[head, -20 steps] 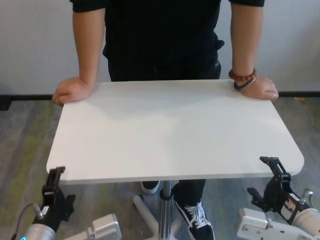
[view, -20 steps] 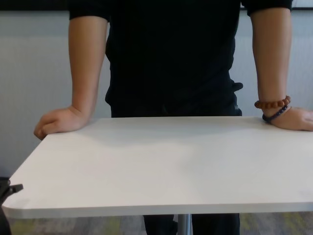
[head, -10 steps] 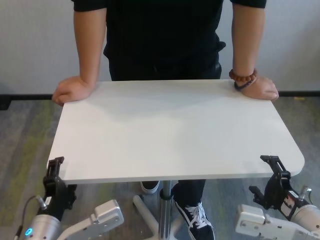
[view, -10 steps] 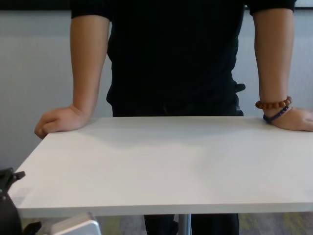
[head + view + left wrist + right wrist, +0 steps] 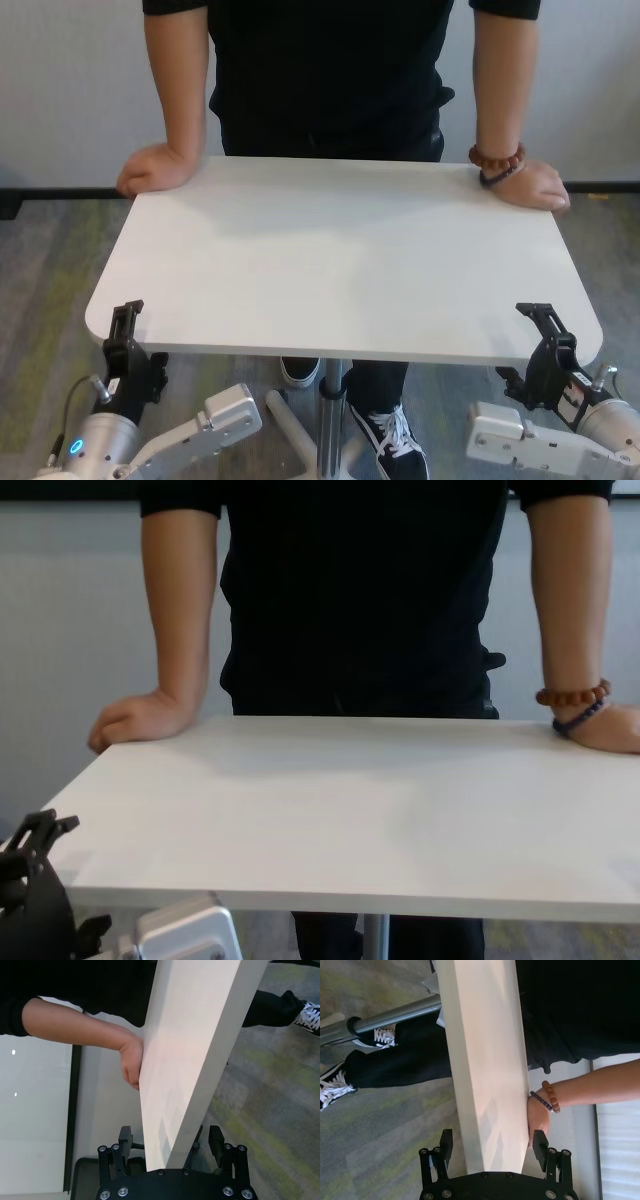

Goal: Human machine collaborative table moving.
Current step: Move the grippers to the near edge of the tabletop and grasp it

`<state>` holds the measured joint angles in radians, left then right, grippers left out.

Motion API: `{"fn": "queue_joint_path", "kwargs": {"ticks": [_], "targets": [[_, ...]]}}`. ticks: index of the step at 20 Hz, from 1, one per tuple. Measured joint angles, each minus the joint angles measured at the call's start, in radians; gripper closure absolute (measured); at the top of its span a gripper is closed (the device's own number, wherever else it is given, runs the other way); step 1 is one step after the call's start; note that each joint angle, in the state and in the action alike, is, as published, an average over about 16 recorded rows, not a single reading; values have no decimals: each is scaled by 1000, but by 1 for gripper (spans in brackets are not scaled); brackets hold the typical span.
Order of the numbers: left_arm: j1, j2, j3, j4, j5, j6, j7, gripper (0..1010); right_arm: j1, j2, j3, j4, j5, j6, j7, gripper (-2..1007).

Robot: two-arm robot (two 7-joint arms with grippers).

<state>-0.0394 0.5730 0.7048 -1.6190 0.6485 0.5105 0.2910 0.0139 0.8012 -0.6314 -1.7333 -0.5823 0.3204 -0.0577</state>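
Now: wide white rectangular table (image 5: 340, 260) centre frame; left black claw gripper (image 5: 172, 1147) and right black claw gripper (image 5: 492, 1152) spread wide, straddling near corners lower frame, unclenched.

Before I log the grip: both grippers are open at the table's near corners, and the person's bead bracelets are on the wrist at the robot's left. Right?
One detail is wrong: the bead bracelets are on the wrist at the robot's right, as the head view shows. The left gripper and right gripper do stand open at the near corners of the table.

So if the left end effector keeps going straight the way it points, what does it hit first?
Probably the table: its near edge sits between the open fingers of the left end effector, though the remaining gap is unclear.
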Motion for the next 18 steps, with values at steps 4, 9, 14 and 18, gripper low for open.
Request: {"fn": "queue_joint_path", "kwargs": {"ticks": [4,9,14,18], "targets": [[-11,-12,-2,17,16,-3,1,10,10,-8,-2,10,-19,1,14,4],[-20,-24,-3,38,42,-2,5,10,21,-18,-4,23,-38,0,30,4],[-25,-35,-2,60,64,-3,7,10,27,-29,-3,34,-52,-2,42,4],[-26,-43,-1,77,79,-6,8,10,29,-37,1,40,-59,-5,50,4]]}}
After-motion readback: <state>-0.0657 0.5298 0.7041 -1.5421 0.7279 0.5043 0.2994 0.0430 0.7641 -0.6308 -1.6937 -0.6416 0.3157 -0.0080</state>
